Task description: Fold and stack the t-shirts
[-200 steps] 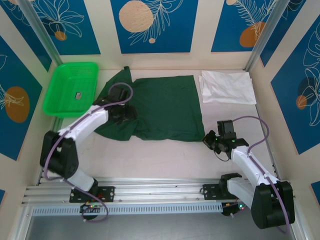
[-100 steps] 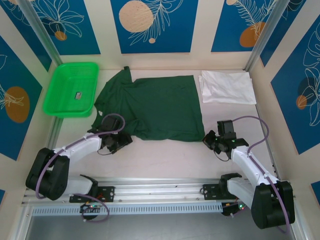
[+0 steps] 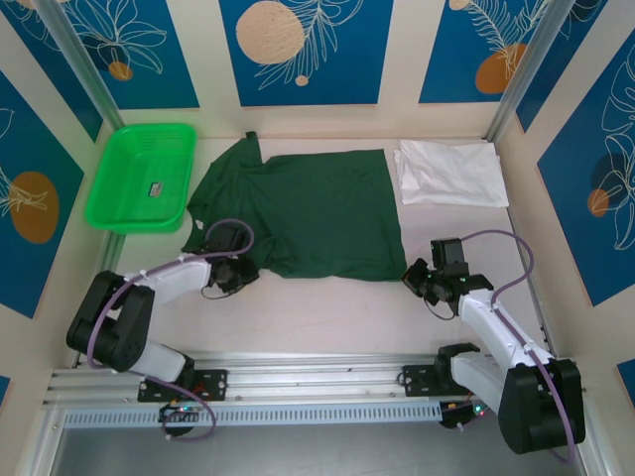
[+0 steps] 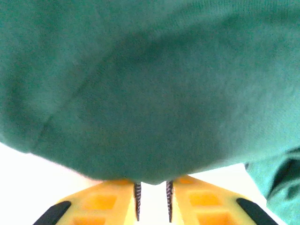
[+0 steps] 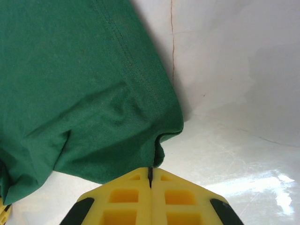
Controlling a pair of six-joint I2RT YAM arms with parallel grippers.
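Note:
The dark green t-shirt [image 3: 308,208] lies spread flat in the middle of the table. The white t-shirt [image 3: 451,171] rests folded at the back right. My left gripper [image 3: 238,270] is low at the green shirt's near-left corner. In the left wrist view the green cloth [image 4: 150,93] drapes over the fingertips, and the left gripper [image 4: 153,184] has its jaws drawn to a narrow gap with the hem dipping between them. My right gripper [image 3: 415,279] is shut on the shirt's near-right corner, and in its wrist view the right gripper [image 5: 150,171] pinches the hem [image 5: 159,140].
A bright green mesh basket [image 3: 119,203] stands at the back left with a small dark item [image 3: 157,188] inside. Walls close the table at the back and both sides. Bare white table [image 3: 327,317] runs between the shirt and the front rail.
The left arm came off the shirt's left side and dropped to its near-left corner, and its jaws narrowed from wide onto the hem. The shirt's left part now lies flatter. The right arm stayed still.

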